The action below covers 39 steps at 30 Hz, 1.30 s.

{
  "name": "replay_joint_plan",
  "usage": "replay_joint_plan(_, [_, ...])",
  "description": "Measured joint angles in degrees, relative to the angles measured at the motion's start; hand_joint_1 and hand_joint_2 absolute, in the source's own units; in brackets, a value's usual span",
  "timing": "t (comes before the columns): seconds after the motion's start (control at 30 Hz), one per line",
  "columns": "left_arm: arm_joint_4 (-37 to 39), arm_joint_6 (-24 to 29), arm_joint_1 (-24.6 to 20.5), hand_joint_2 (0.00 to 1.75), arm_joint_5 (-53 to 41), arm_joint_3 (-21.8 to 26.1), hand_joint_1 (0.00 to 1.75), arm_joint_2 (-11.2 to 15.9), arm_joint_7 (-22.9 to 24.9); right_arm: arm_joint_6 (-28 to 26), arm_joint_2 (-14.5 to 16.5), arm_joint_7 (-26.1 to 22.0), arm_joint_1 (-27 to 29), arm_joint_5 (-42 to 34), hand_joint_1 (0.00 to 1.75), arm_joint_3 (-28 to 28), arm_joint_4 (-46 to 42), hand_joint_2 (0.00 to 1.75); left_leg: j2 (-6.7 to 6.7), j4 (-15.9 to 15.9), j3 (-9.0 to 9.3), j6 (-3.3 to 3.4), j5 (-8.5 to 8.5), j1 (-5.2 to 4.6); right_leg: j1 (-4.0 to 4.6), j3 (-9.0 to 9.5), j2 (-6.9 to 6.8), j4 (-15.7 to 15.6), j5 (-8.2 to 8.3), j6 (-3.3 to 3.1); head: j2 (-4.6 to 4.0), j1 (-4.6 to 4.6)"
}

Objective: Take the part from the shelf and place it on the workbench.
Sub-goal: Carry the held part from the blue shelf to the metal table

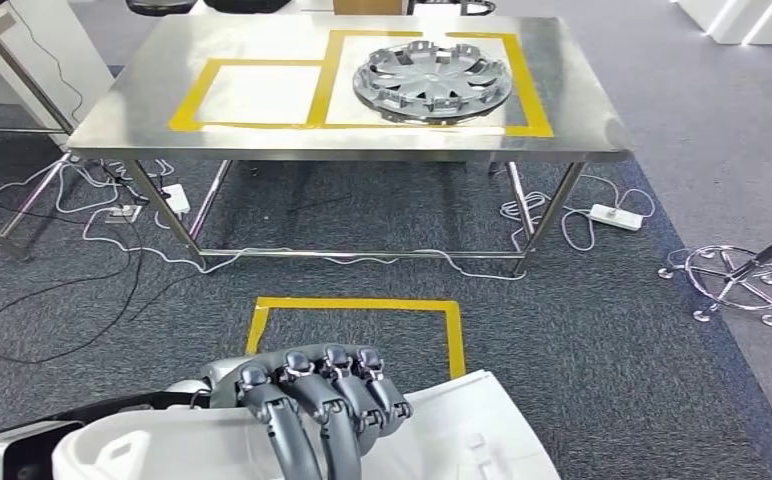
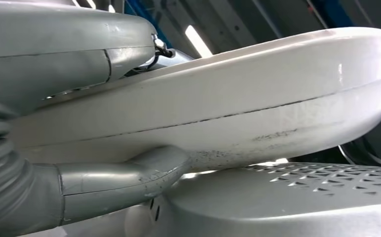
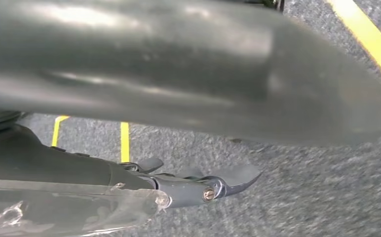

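Closest to us, at the bottom of the head view, our left hand (image 1: 327, 415) grips the white part (image 1: 462, 440), dark fingers (image 1: 297, 400) curled over its top edge. In the left wrist view the thumb (image 2: 124, 180) presses the part's underside, so the shell is clamped from both sides. We judge it a light, stiff moulded shell, smooth and likely slippery, wide enough to sag or swing from one edge; a hold near the middle of the rim suits it best. Our right hand (image 3: 213, 185) sits low in the right wrist view; it holds nothing.

Beyond the hand lies a taped floor square (image 1: 354, 305), then the workbench (image 1: 142, 95) in the upper centre. A hubcap (image 1: 432, 83) fills its upper-right taped bay; the left bay (image 1: 262, 93) looks free. Cables (image 1: 112, 215) trail under the bench, and a stool base (image 1: 737, 280) stands at the right edge.
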Motion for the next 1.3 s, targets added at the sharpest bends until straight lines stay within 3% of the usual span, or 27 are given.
replay_joint_plan(0.07, [0.0, 0.0, 0.1, 1.75, 0.0, 0.0, 1.75, 0.0, 0.0, 0.0, 0.0, 0.1, -0.1, 0.0, 0.00, 0.0, 0.0, 0.00, 0.08, 0.0, 1.40, 0.73, -0.17, 0.00, -0.02, -2.88, -0.07, 5.5, -1.55, 0.32, 0.01, 0.31])
replay_joint_plan(0.13, [0.0, 0.0, 0.2, 1.75, -0.1, 0.0, 1.75, 0.0, 0.0, 0.0, 0.0, 0.1, 0.0, 0.1, 0.00, 0.0, 0.0, 0.00, 0.01, 0.0, 2.37, 1.12, -1.13, -0.11, 0.01, -8.04, -0.08, 12.3, -4.26, 0.50, 0.01, 0.42])
replay_joint_plan(0.17, [0.0, 0.0, 0.2, 1.75, -0.1, 0.0, 1.75, 0.0, 0.0, 0.0, 0.0, 0.2, 0.1, 0.1, 0.00, 0.0, 0.0, 0.00, -0.10, 0.0, 2.97, 1.22, -1.69, -0.18, 0.03, -10.01, -0.08, 13.8, -5.27, 0.51, 0.02, 0.46])
replay_joint_plan(0.2, [0.0, 0.1, 0.3, 1.75, -0.2, 0.0, 1.75, 0.0, 0.0, 0.0, 0.0, 0.2, 0.2, 0.2, 0.00, 0.0, 0.0, 0.00, -0.21, 0.0, 3.70, 1.27, -2.31, -0.26, 0.06, -11.13, -0.07, 13.5, -5.29, 0.43, 0.01, 0.55])
replay_joint_plan(0.23, [0.0, 0.1, 0.3, 1.75, -0.2, 0.0, 1.75, 0.1, 0.0, 0.0, 0.0, 0.2, 0.3, 0.2, 0.00, 0.0, 0.0, 0.00, -0.31, 0.0, 4.50, 1.25, -2.93, -0.32, 0.14, -11.35, -0.08, 11.2, -3.94, 0.27, 0.02, 0.61])
replay_joint_plan(0.33, [0.0, 0.3, 0.3, 1.75, -0.2, 0.0, 1.75, 0.1, 0.0, 0.0, 0.0, 0.3, 0.3, 0.3, 0.00, 0.0, 0.0, 0.00, -0.36, -0.2, 6.73, 0.89, -4.67, -0.45, 0.69, -9.56, -0.17, 1.5, 4.49, -0.58, 0.01, 0.65])
replay_joint_plan(0.37, [0.0, 0.3, 0.3, 1.75, -0.2, 0.0, 1.75, 0.0, 0.0, 0.0, 0.0, 0.3, 0.3, 0.3, 0.00, 0.0, 0.0, 0.00, -0.38, -0.5, 7.14, 0.63, -5.05, -0.47, 0.87, -9.02, -0.19, -0.2, 6.19, -0.87, 0.01, 0.64])
replay_joint_plan(0.4, [0.0, 0.3, 0.3, 1.75, -0.2, 0.0, 1.75, 0.0, 0.0, 0.0, 0.0, 0.2, 0.3, 0.4, 0.00, 0.0, 0.0, 0.00, -0.41, -0.6, 7.48, 0.31, -5.06, -0.51, 0.98, -8.79, -0.17, -1.0, 6.82, -1.13, 0.00, 0.62])
replay_joint_plan(0.47, [0.0, 0.3, 0.2, 1.75, -0.3, 0.0, 1.75, 0.0, 0.0, 0.0, 0.0, 0.2, 0.2, 0.4, 0.00, 0.0, 0.0, 0.00, -0.42, -0.3, 7.65, -0.29, -4.75, -0.56, 0.91, -7.71, -0.01, -1.8, 6.77, -1.67, 0.01, 0.58])
replay_joint_plan(0.53, [0.0, 0.3, 0.2, 1.75, -0.4, 0.0, 1.75, 0.0, -0.1, 0.0, 0.0, 0.1, 0.2, 0.4, 0.00, 0.0, 0.0, 0.00, -0.35, 3.1, 6.09, -0.87, -4.84, -0.52, 0.69, -6.42, 0.11, -2.4, 6.60, -2.10, 0.01, 0.33])
replay_joint_plan(0.63, [-0.1, 0.3, 0.2, 1.75, -0.4, 0.0, 1.75, 0.2, -0.1, 0.0, 0.0, 0.1, 0.2, 0.4, 0.00, 0.0, 0.0, 0.00, -0.30, 12.7, -0.95, -1.66, -8.14, -0.18, 0.60, -5.01, 0.11, -2.7, 5.35, -2.39, 0.00, 0.02])
replay_joint_plan(0.7, [-0.1, 0.3, 0.2, 1.75, -0.5, 0.0, 1.75, 0.3, -0.1, -0.1, 0.0, 0.1, 0.2, 0.5, 0.00, 0.0, 0.0, 0.00, -0.29, 15.0, -4.47, -1.94, -9.54, 0.09, 0.56, -3.79, 0.15, -2.7, 4.21, -2.31, 0.00, 0.00])
replay_joint_plan(0.73, [-0.1, 0.3, 0.2, 1.75, -0.5, 0.0, 1.75, 0.3, -0.1, -0.1, 0.0, 0.1, 0.2, 0.5, 0.00, 0.0, 0.0, 0.00, -0.29, 13.8, -4.97, -2.03, -8.64, 0.25, 0.52, -2.95, 0.18, -2.7, 3.55, -2.19, 0.00, -0.01])
replay_joint_plan(0.77, [-0.1, 0.4, 0.2, 1.75, -0.6, 0.0, 1.75, 0.3, -0.1, -0.2, 0.0, 0.2, 0.2, 0.5, 0.00, 0.0, 0.0, 0.00, -0.27, 11.2, -4.75, -2.13, -6.53, 0.42, 0.46, -2.02, 0.21, -2.7, 2.83, -2.02, 0.00, -0.01])
replay_joint_plan(0.83, [0.0, 0.4, 0.2, 1.75, -0.7, 0.0, 1.75, 0.4, -0.1, -0.5, -0.1, 0.5, 0.3, 0.5, 0.00, 0.0, 0.0, 0.00, -0.01, 4.4, -3.63, -2.20, -0.46, 0.76, 0.44, -0.46, 0.27, -2.6, 1.14, -1.40, 0.01, -0.15])
replay_joint_plan(0.87, [-0.1, 0.4, 0.2, 1.75, -0.8, 0.0, 1.75, 0.4, -0.1, -0.8, -0.2, 0.7, 0.3, 0.6, 0.00, 0.0, -0.1, 0.00, 0.17, 2.1, -3.20, -2.04, 1.51, 0.77, 0.44, 0.05, 0.26, -2.6, 0.25, -1.04, 0.01, -0.16])
replay_joint_plan(0.9, [-0.1, 0.5, 0.2, 1.75, -0.8, 0.1, 1.75, 0.4, -0.1, -1.1, -0.4, 0.9, 0.2, 0.5, 0.00, 0.0, -0.1, 0.00, 0.28, 0.7, -2.94, -1.73, 2.43, 0.73, 0.40, 0.69, 0.21, -2.5, -0.42, -0.65, 0.01, -0.20])
replay_joint_plan(1.0, [-0.2, 0.5, 0.0, 1.75, -1.0, 0.1, 1.75, 0.1, -0.1, -1.7, -0.5, 1.6, -0.1, 0.4, 0.00, 0.0, -0.1, 0.00, 0.07, 0.2, -1.71, -0.30, 1.19, 0.48, 0.02, 1.35, 0.01, -0.9, -0.61, 0.23, 0.02, -0.07])
replay_joint_plan(1.03, [-0.3, 0.5, -0.1, 1.75, -1.0, 0.1, 1.75, 0.0, -0.1, -1.9, -0.5, 1.8, -0.2, 0.4, 0.00, 0.0, -0.1, 0.00, 0.06, 0.2, -1.07, 0.11, 0.77, 0.47, -0.05, 0.01, -0.02, 1.4, -0.32, 0.46, 0.02, -0.04])
replay_joint_plan(1.1, [-0.4, 0.5, -0.1, 1.75, -1.0, 0.1, 1.75, 0.0, -0.1, -2.1, -0.5, 1.9, -0.2, 0.4, 0.00, 0.0, -0.1, 0.00, 0.09, 0.2, 0.28, 0.69, -0.27, 0.49, -0.07, -4.92, -0.04, 8.8, -1.01, 0.80, 0.02, -0.09])
replay_joint_plan(1.17, [-0.4, 0.5, 0.0, 1.75, -1.0, 0.1, 1.75, 0.0, -0.1, -2.2, -0.5, 2.2, 0.2, 0.3, 0.00, 0.0, -0.1, 0.00, -0.03, 0.2, 1.78, 0.94, -1.67, 0.49, -0.06, -10.49, -0.04, 14.4, -4.80, 0.90, 0.02, 0.00])
replay_joint_plan(1.2, [-0.4, 0.5, 0.1, 1.75, -1.0, 0.1, 1.75, 0.0, -0.1, -2.3, -0.5, 2.4, 0.4, 0.3, 0.00, 0.0, -0.1, 0.00, -0.16, 0.2, 2.78, 0.96, -2.52, 0.50, -0.06, -12.49, -0.04, 15.1, -6.77, 0.88, 0.02, 0.09])
replay_joint_plan(1.23, [-0.4, 0.5, 0.1, 1.75, -1.0, 0.1, 1.75, 0.0, -0.1, -2.3, -0.5, 2.5, 0.5, 0.2, 0.00, 0.0, -0.1, 0.00, -0.26, 0.2, 3.97, 0.91, -3.43, 0.52, -0.06, -13.77, -0.05, 14.2, -7.74, 0.82, 0.02, 0.17])
replay_joint_plan(1.27, [-0.4, 0.5, 0.1, 1.75, -1.0, 0.1, 1.75, 0.0, -0.1, -2.4, -0.5, 2.6, 0.6, 0.2, 0.00, 0.0, -0.1, 0.00, -0.33, 0.2, 5.25, 0.80, -4.40, 0.54, -0.06, -14.39, -0.06, 12.1, -6.86, 0.77, 0.02, 0.24])
replay_joint_plan(1.3, [-0.4, 0.5, 0.1, 1.75, -1.0, 0.1, 1.75, 0.0, -0.1, -2.4, -0.5, 2.7, 0.7, 0.2, 0.00, 0.0, -0.1, 0.00, -0.32, 0.2, 6.42, 0.62, -5.38, 0.55, -0.08, -14.55, -0.15, 9.0, -3.49, 0.73, 0.02, 0.27])
